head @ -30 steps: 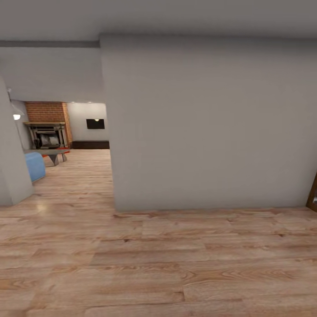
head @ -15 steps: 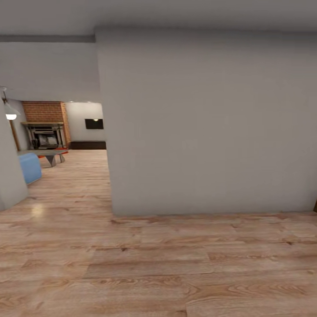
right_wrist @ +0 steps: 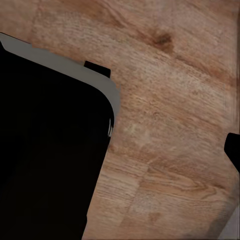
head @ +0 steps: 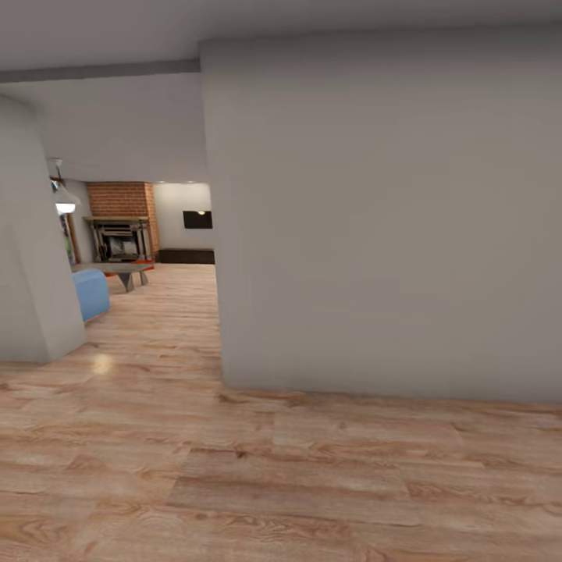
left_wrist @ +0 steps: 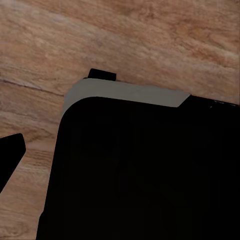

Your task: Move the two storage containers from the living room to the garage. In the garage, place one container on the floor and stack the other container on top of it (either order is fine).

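Living room down the hall past a grey wall

Whether my jaws are spread or pressed together I cannot tell: each wrist view looks down on light wood planks (left_wrist: 150,35) beside my black base (left_wrist: 140,175). Ahead stands a broad pale grey wall (head: 390,226). Beyond its left edge lies the living room (head: 148,242), with brick fireplace (head: 119,226), blue sofa (head: 91,293) and something orange-red (head: 125,273) under a low table there, too small to identify.

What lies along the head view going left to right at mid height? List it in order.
Grey wall corner → blue sofa → low table → brick fireplace → dark wall screen → big grey wall.
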